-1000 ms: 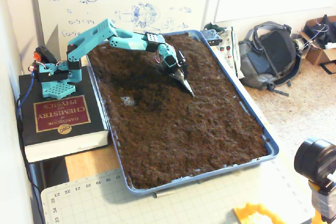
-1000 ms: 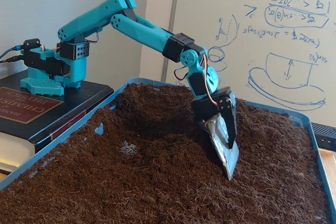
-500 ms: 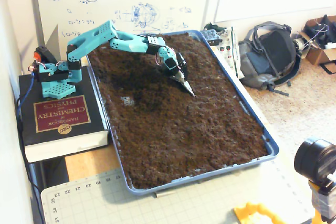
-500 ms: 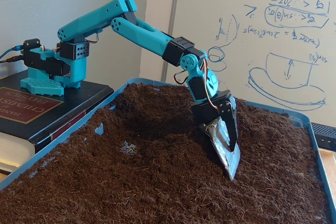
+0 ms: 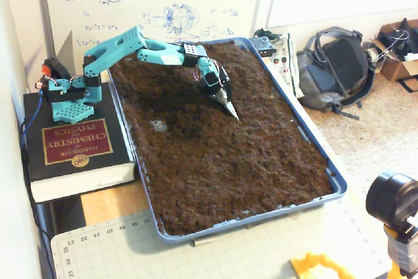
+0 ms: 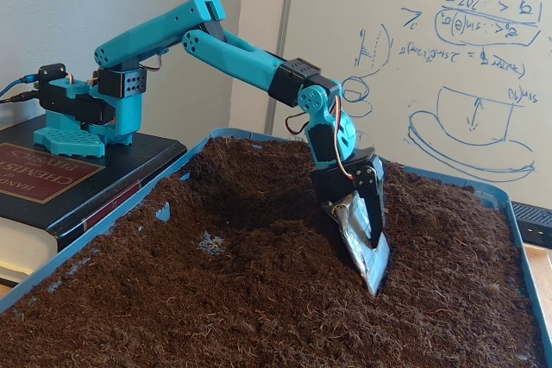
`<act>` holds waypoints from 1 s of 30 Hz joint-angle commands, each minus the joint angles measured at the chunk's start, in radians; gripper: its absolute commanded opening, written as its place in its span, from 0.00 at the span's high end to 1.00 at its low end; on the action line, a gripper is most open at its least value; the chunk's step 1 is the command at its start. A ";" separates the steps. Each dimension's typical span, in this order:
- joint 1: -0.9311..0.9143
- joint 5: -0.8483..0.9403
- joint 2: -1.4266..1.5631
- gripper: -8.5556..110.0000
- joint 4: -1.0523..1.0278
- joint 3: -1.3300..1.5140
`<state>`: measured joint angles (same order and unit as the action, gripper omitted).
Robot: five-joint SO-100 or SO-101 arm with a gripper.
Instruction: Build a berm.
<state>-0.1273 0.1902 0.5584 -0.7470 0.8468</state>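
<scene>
A teal arm reaches from its base (image 5: 68,96) over a blue tray (image 5: 313,145) filled with dark brown loose soil. My gripper (image 5: 232,113) (image 6: 372,280) points steeply down near the tray's middle. Its silver-wrapped blade and black jaw lie together, and the tip is sunk into the soil. Nothing shows between the fingers. Just left of the gripper in the low fixed view a raised hump of soil, the berm (image 6: 267,243), runs toward the tip. Behind it lies a darker hollow (image 5: 173,106) (image 6: 259,200).
The arm's base stands on a thick black chemistry handbook (image 5: 75,145) left of the tray. A whiteboard (image 6: 466,66) rises behind the tray. A backpack (image 5: 336,66) lies on the floor to the right, and a cutting mat (image 5: 130,246) and a camera (image 5: 392,204) sit at the front.
The gripper has shifted slightly left, toward the arm's base, dragging its tip through the soil. The jaws stay together.
</scene>
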 commanded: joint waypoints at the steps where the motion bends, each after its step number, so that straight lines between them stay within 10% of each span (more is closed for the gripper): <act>1: -0.015 -0.002 0.014 0.93 -0.063 -0.009; 30: -0.011 -0.002 0.238 0.93 -0.253 -0.014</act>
<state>-0.1289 0.1902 0.6443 -0.9802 0.8575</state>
